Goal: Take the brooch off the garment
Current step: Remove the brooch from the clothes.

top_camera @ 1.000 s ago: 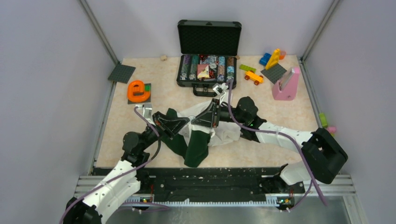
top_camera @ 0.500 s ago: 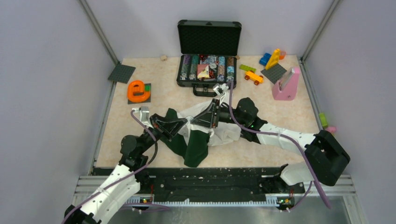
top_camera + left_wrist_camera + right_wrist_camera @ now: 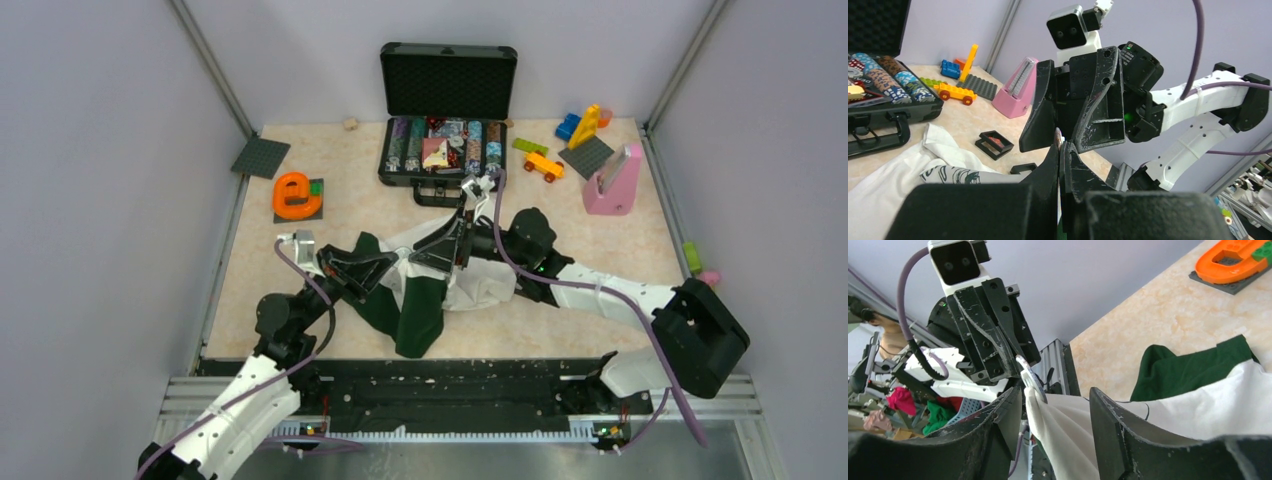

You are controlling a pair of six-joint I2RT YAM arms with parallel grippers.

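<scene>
The garment (image 3: 480, 290), white with dark green parts, lies bunched on the table between the two arms. My left gripper (image 3: 395, 262) is shut, and a small thin disc, which I take for the brooch (image 3: 1030, 377), sticks out from its fingertips. White cloth (image 3: 1063, 430) hangs from that disc. In the left wrist view the brooch (image 3: 1057, 135) shows edge-on just past my left gripper (image 3: 1060, 145). My right gripper (image 3: 1055, 392) faces it with jaws apart on either side of the hanging cloth fold, touching nothing I can see.
An open black case (image 3: 445, 140) of chips stands behind the garment. The orange letter e (image 3: 292, 195) sits at left, with a dark baseplate (image 3: 260, 157) behind it. A pink metronome (image 3: 612, 180), an orange toy car (image 3: 543, 165) and blocks (image 3: 585, 125) are at right.
My right gripper's jaws have spread apart from a near-closed hold. The left arm has shifted a little to the left and stays shut.
</scene>
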